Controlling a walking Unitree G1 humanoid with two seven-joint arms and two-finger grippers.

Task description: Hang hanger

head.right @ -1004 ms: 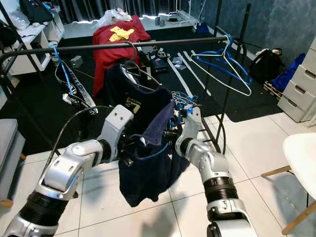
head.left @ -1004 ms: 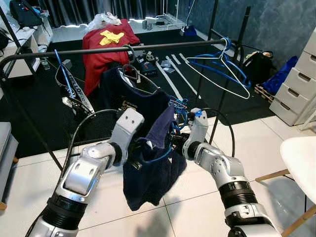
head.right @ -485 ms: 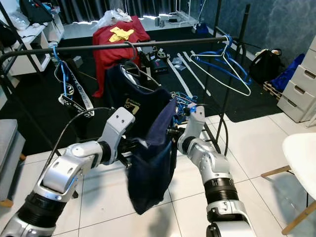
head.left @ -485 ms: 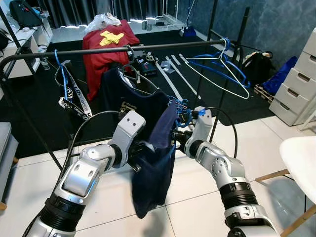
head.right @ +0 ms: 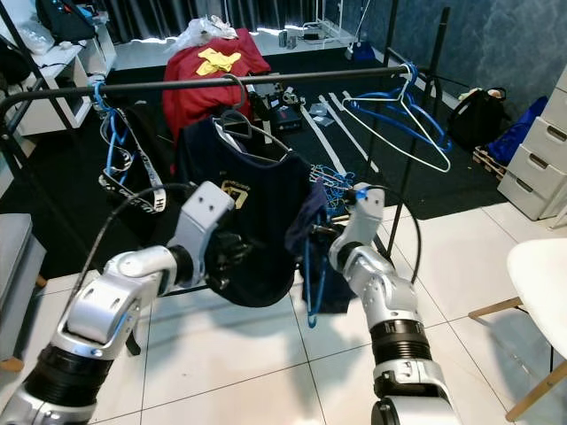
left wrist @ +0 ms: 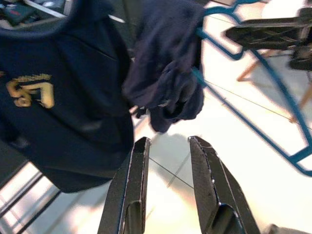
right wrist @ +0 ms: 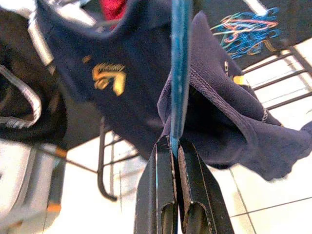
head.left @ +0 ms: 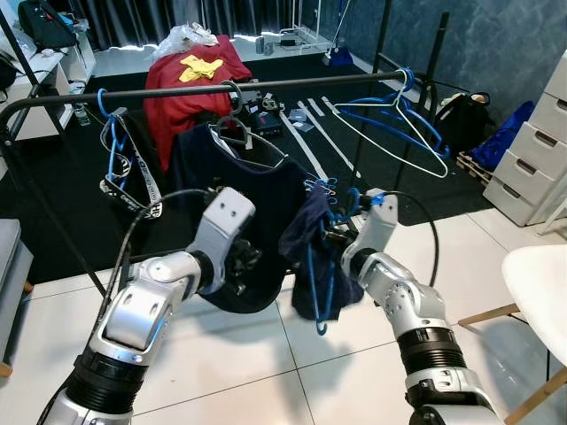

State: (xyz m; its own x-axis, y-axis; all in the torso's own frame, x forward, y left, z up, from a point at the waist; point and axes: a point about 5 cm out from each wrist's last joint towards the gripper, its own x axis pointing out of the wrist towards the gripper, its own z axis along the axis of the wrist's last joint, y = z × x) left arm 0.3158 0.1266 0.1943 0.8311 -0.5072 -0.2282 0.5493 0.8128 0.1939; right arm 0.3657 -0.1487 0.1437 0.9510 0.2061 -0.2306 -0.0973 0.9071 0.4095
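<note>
From the left eye view, the right hand (head.left: 341,237) holds a blue hanger (head.left: 321,283) with a dark garment (head.left: 306,243) bunched on it, below the black rail (head.left: 177,90); the left hand (head.left: 246,266) sits beside a navy shirt (head.left: 235,190) hanging there. In the left wrist view, the left hand (left wrist: 165,146) is released, fingers parted over the floor. In the right wrist view, the right hand (right wrist: 174,148) is clenched on the hanger's blue bar.
</note>
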